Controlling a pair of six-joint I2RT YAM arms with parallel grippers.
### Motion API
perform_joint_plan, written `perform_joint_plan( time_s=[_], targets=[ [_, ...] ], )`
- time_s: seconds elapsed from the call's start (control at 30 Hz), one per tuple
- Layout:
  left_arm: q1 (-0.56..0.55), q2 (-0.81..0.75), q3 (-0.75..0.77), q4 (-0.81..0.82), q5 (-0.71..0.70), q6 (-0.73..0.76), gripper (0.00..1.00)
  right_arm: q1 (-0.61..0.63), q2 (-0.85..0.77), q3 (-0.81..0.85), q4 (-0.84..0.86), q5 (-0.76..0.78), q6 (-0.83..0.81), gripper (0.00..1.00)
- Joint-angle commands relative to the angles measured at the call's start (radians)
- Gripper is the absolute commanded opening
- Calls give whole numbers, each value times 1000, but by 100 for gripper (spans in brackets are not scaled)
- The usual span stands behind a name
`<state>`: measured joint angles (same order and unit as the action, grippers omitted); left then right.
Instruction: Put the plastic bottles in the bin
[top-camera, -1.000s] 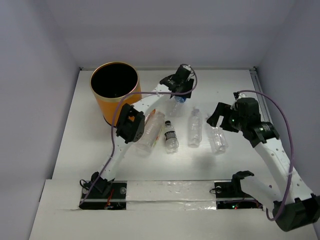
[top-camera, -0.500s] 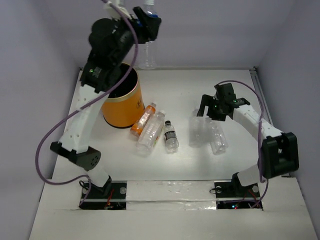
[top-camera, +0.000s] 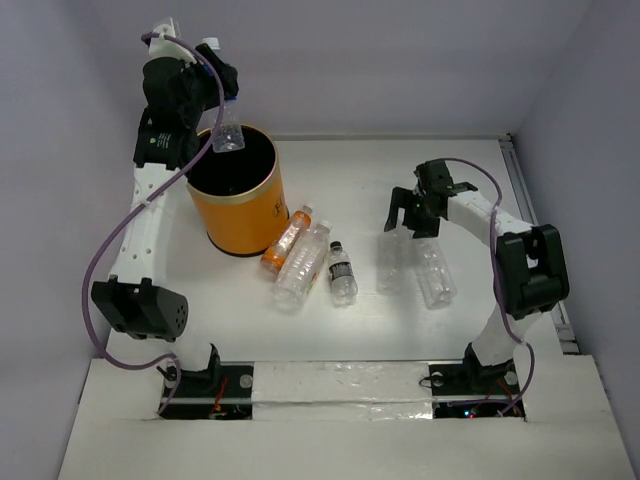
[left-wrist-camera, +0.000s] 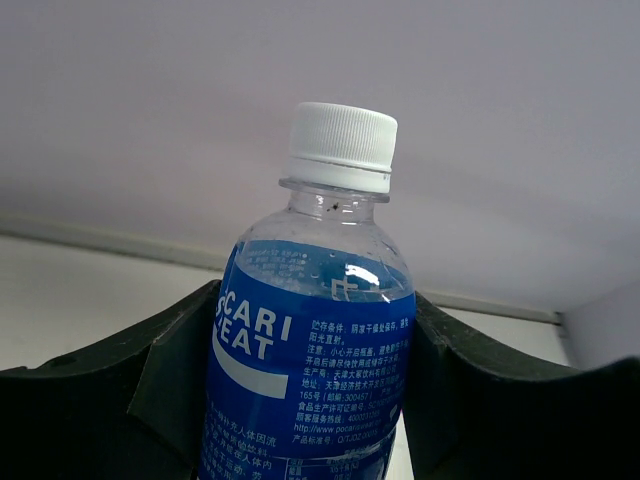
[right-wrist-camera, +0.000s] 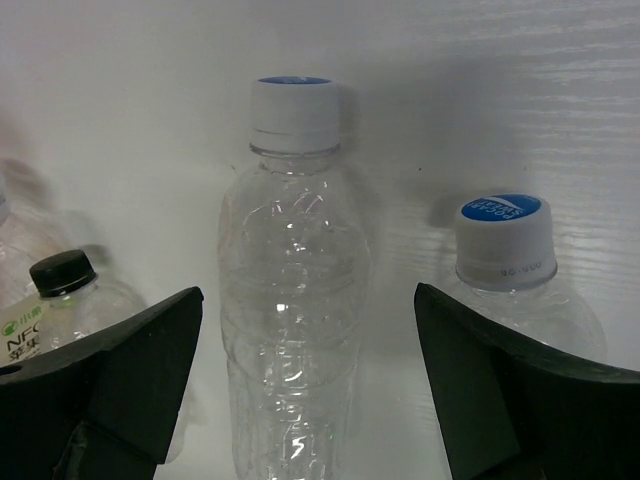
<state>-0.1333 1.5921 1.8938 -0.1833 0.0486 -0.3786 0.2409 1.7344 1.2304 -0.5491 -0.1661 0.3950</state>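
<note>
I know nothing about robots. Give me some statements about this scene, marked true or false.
1. The left hand grips a blue-labelled bottle. True.
2. That bottle lies inside the bin. False: it is held up over the bin's opening.
3. The right hand is shut on a bottle. False: it is open, with a clear bottle between its fingers.
4. An orange bottle lies on the table near the bin. True.

white table (top-camera: 400, 330) | bin (top-camera: 240, 215) upright | five bottles (top-camera: 342, 272) lying
</note>
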Motion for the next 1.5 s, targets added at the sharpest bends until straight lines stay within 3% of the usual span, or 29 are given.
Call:
perform_joint_plan(
  time_s=[0.0,0.27,0.37,0.4,0.57,0.63,0.7,0.83,0.87,0.9,0.97,1.0,1.17,1.27,1.3,1.4,1.47],
  targets=[
    [46,-96,-128,166,-12,29,37,-8,33,32,17,-44,-12,92],
    [57,-93,-295,341,11,55,40,11,66,11,66,-84,16,88],
    [57,-110,-380,392,14,55,53,11,85,14,75,-81,30,88],
    [57,-119,-395,398,13,56,71,11,91,15,78,-82,33,88],
    [57,-162,-464,416,7,58,86,20,108,18,92,-78,47,82],
    [57,-176,-450,401,25,55,88,20,106,17,97,-69,50,80],
    [57,-195,-428,387,46,41,88,29,106,20,101,-69,51,72],
    [57,-247,-410,331,103,-8,74,29,59,15,118,-64,65,56],
    [40,-262,-414,315,109,-17,69,29,42,27,115,-64,73,55],
    [3,-296,-427,286,122,-26,56,40,2,40,106,-62,77,55],
    [-54,-328,-449,251,123,-20,47,49,-42,70,92,-62,90,55],
    [-90,-360,-462,231,106,-19,37,58,-64,117,83,-65,97,55],
    [-328,-451,-620,105,45,-60,23,109,-147,354,26,-67,137,55],
    [-406,-517,-755,58,17,-138,16,139,-142,548,20,-52,157,55],
    [-454,-561,-783,42,-27,-170,9,161,-127,599,20,-43,162,55],
    [-495,-673,-913,-10,-91,-239,0,202,-86,763,66,-20,197,55],
    [-496,-721,-947,-41,-86,-259,0,224,-58,845,151,-23,250,55]
  ],
)
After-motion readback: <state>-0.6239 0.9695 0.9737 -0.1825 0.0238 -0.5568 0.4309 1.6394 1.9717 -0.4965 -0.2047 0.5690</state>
